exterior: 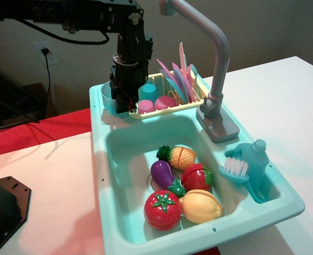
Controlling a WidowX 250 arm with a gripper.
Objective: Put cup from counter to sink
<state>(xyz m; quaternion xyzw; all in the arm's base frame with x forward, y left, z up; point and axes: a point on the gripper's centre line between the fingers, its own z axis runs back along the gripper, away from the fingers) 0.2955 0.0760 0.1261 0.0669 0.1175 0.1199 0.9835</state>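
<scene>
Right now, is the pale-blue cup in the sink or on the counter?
On the counter: the cup stands upright beside the gripper, outside the sink.
</scene>
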